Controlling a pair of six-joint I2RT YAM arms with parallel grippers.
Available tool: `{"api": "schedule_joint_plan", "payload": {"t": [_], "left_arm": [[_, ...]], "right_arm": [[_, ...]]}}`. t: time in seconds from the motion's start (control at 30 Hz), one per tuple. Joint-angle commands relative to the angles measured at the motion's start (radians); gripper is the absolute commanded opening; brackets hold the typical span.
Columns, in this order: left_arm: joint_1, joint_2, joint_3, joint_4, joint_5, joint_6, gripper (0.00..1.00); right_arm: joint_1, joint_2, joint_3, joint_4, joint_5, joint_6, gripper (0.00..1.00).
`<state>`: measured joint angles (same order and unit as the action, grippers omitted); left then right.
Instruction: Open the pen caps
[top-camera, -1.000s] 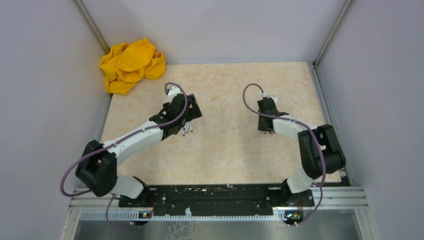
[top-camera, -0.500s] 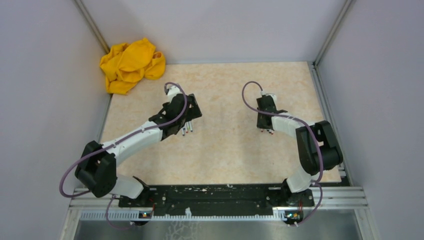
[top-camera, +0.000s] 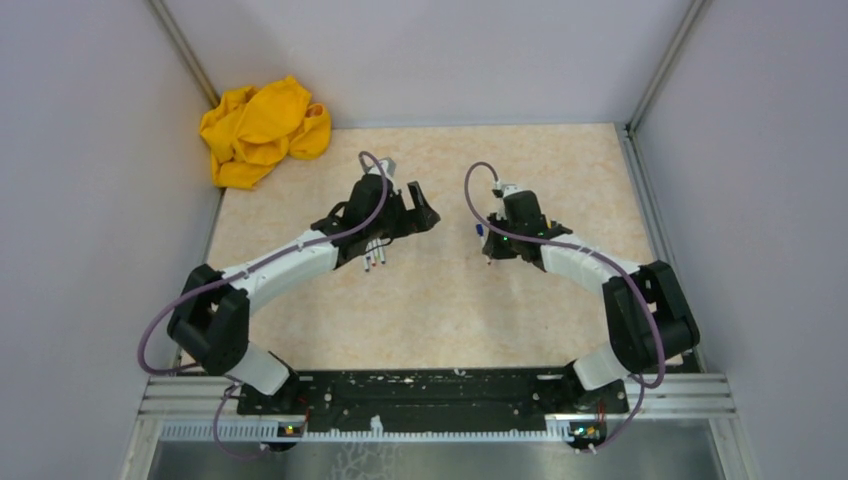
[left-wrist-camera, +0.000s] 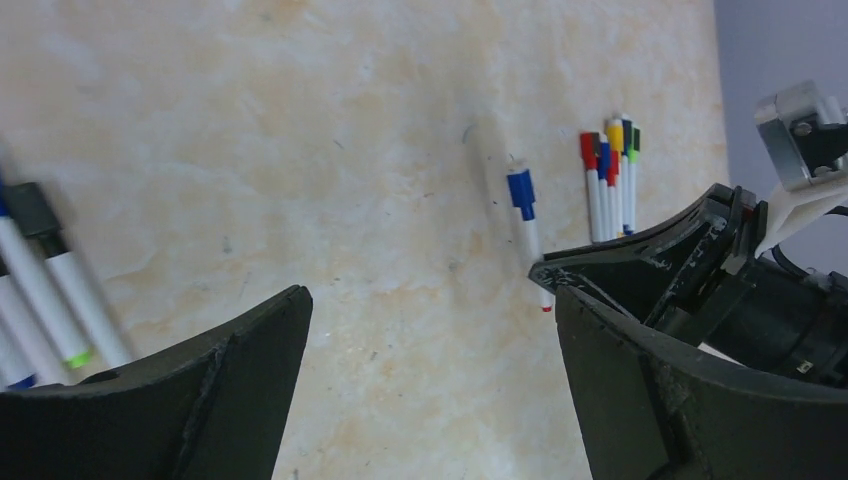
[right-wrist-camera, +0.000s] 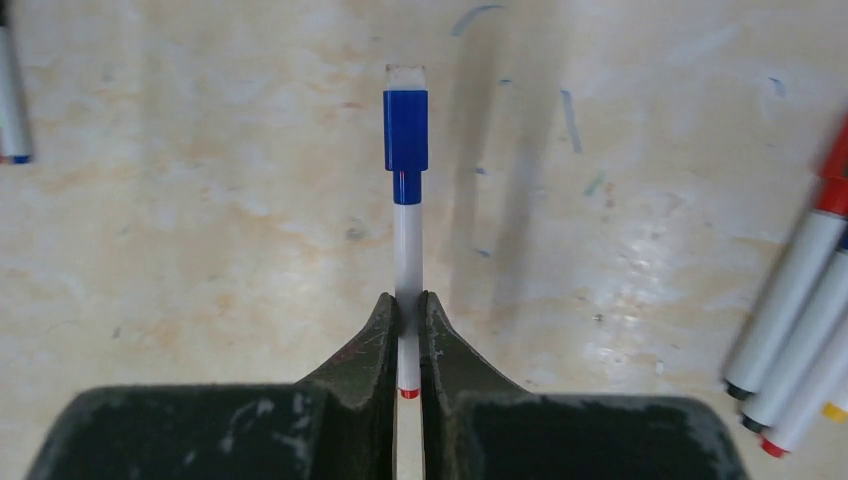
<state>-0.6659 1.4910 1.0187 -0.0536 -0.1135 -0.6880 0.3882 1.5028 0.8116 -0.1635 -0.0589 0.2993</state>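
Observation:
My right gripper (right-wrist-camera: 407, 300) is shut on the white barrel of a pen (right-wrist-camera: 406, 240), and its blue cap (right-wrist-camera: 405, 135) sticks out past the fingertips, above the table. From above, this gripper (top-camera: 492, 243) is at mid-table with the blue cap (top-camera: 480, 229) at its left. My left gripper (top-camera: 420, 212) is open and empty, just left of it. In the left wrist view the left gripper (left-wrist-camera: 425, 290) has wide jaws, and the held pen's blue cap (left-wrist-camera: 521, 195) lies beyond the right finger (left-wrist-camera: 650, 380).
A bunch of capped pens (left-wrist-camera: 610, 180) lies on the table beyond the held pen. More pens (top-camera: 375, 258) lie under my left arm and show in the left wrist view (left-wrist-camera: 50, 290). Other pens (right-wrist-camera: 800, 320) lie right of my right gripper. A yellow cloth (top-camera: 262, 128) is at the back left.
My left gripper has swung right, off the pens beneath it, towards the right gripper. My right gripper has moved left with the blue-capped pen.

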Motion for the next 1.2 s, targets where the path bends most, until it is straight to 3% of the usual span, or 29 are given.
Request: {"api": "schedule_joint_plan", "payload": {"t": [0.0, 0.37, 0.67, 1.17], "left_arm": [[-0.007, 0.089, 0.05, 0.074, 0.222, -0.035, 0.97], [-0.003, 0.232, 0.057, 0.186, 0.352, -0.163, 0.93], [0.004, 0.284, 0.049, 0.267, 0.38, -0.256, 0.76], [0.04, 0.204, -0.079, 0.363, 0.302, -0.354, 0.47]], "right_arm": [[0.036, -0.075, 0.019, 0.097, -0.193, -0.004, 0.0], [0.07, -0.078, 0.009, 0.211, -0.386, 0.046, 0.0], [0.094, -0.066, 0.009, 0.239, -0.418, 0.054, 0.0], [0.103, -0.064, 0.007, 0.218, -0.411, 0.038, 0.0]]}}
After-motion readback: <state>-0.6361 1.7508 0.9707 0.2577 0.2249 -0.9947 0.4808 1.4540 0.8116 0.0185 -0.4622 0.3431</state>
